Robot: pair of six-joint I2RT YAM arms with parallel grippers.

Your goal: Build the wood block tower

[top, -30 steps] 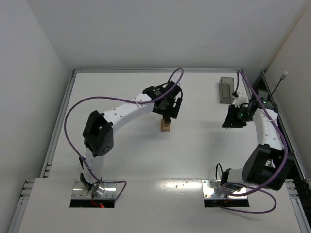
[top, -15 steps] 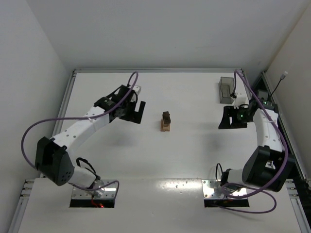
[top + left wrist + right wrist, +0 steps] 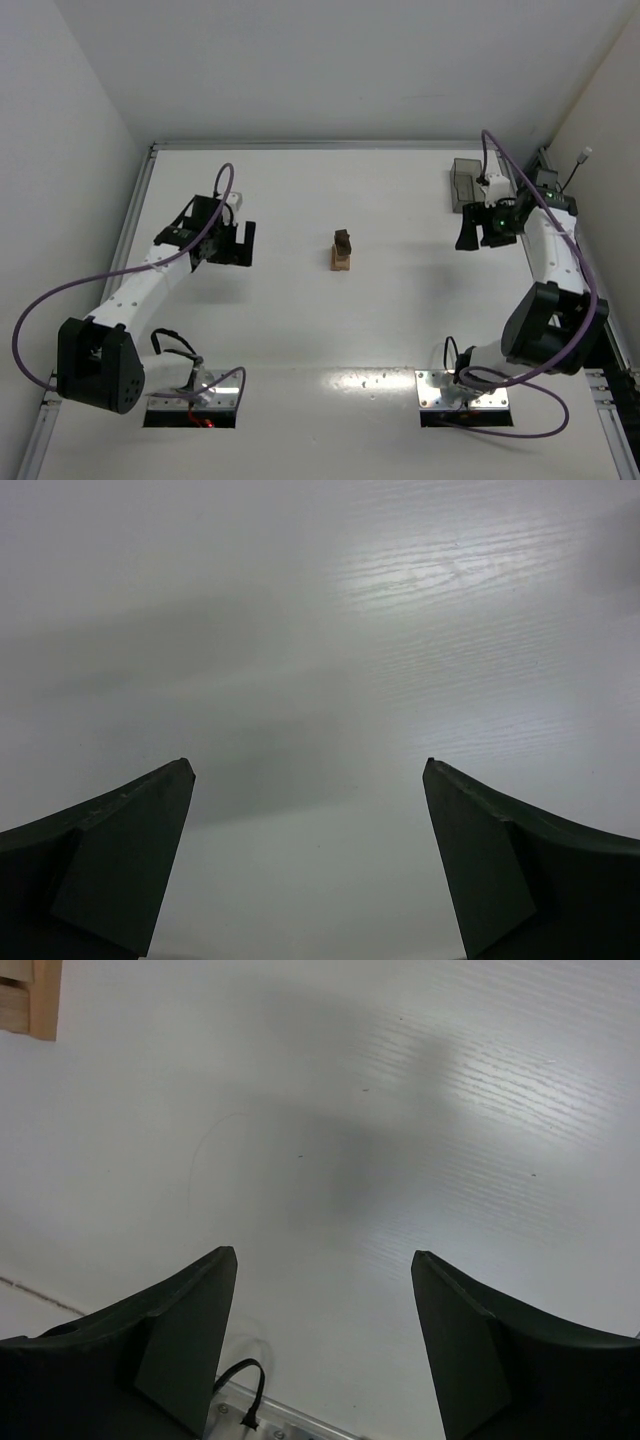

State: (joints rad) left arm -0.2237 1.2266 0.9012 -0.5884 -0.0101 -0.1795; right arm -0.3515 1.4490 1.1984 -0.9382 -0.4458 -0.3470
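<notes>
The tower [image 3: 342, 250] stands alone at the table's middle, light tan wood blocks below and a dark brown one on top. Its tan base [image 3: 27, 998] shows at the top left corner of the right wrist view. My left gripper [image 3: 231, 243] hangs well to the tower's left, open, and its wrist view shows only bare table between the fingers [image 3: 130, 860]. My right gripper [image 3: 476, 231] is far to the tower's right, open too, with nothing between its fingers [image 3: 190, 1330].
A translucent grey plastic bin [image 3: 465, 184] sits at the back right, just behind my right gripper. Purple cables loop off both arms. A metal strip with a black cable [image 3: 245, 1400] lies at the table edge by the right arm's base.
My left arm has swung away from the tower to the far left with its jaws opening wide. My right gripper has opened and shifted slightly back toward the bin.
</notes>
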